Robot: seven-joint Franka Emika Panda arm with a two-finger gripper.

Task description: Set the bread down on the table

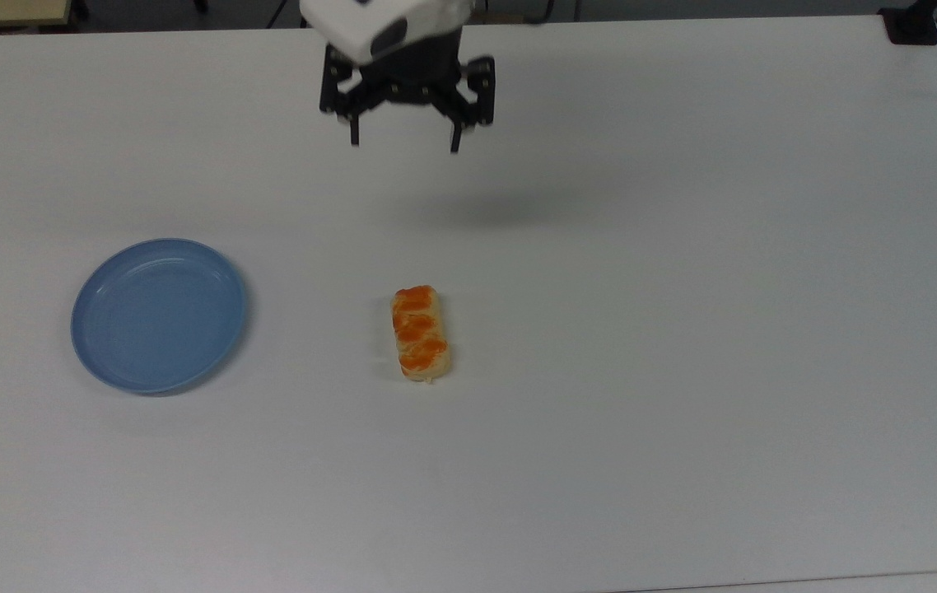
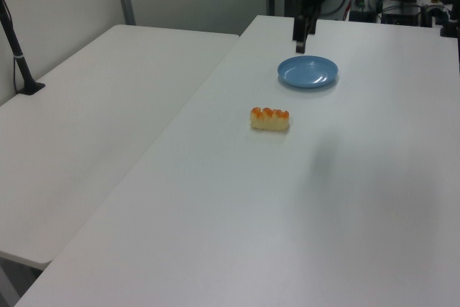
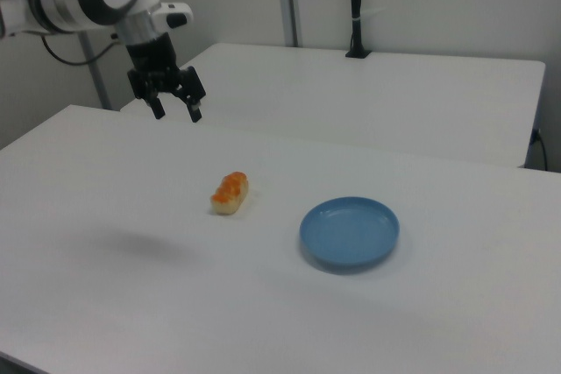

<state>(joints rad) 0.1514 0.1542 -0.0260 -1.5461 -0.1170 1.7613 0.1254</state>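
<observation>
In the top view, the bread (image 1: 421,333) lies flat on the white table (image 1: 682,329) near its middle, touching nothing else. A blue plate (image 1: 158,315) sits well apart at its nine o'clock. At twelve o'clock, raised high, the gripper (image 1: 403,140) hangs with fingers spread apart, holding nothing.

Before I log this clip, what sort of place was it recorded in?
Probably a robotics lab or test room. A white robot arm's open black two-finger gripper hangs above a large plain white table that bears a small orange-glazed bread roll and a round blue plate; a second white table adjoins.
</observation>
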